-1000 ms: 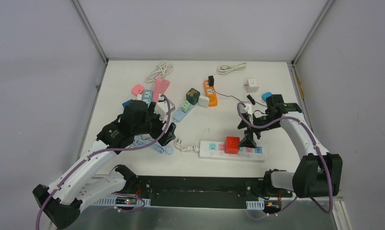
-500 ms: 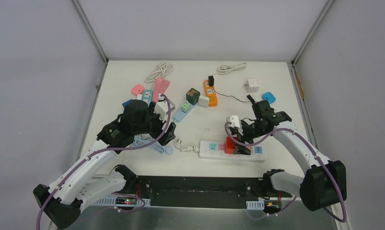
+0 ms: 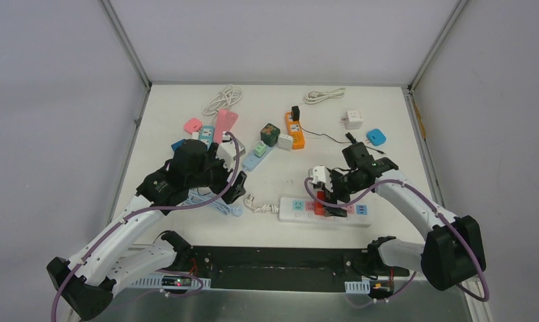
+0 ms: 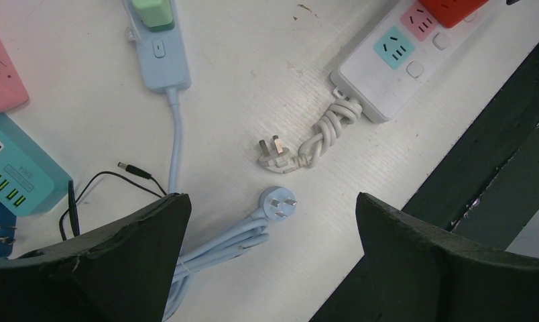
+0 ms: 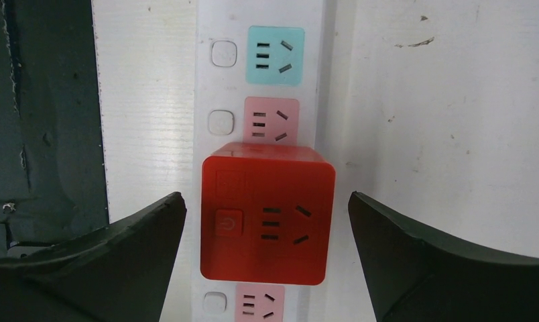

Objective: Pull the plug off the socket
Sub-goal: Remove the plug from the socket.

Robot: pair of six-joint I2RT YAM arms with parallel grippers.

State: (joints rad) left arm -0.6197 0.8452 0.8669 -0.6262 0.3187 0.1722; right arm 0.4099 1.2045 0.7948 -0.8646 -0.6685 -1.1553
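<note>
White worktop (image 3: 401,107), nr front edge: R hand (image 5: 267,201) wide, fingers either side of red plug (image 5: 267,231) in strip (image 5: 210,87). L hand (image 4: 273,204) wide, over cables (image 4: 213,243).

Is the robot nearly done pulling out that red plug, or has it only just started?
Nothing is pulled out yet: the red cube plug sits on the white power strip. In hand: the right gripper is open with one finger on each side of the cube, not squeezing it. The left gripper is open above loose cables, holding nothing. Left to do: squeeze the cube and pull it off the strip.
</note>
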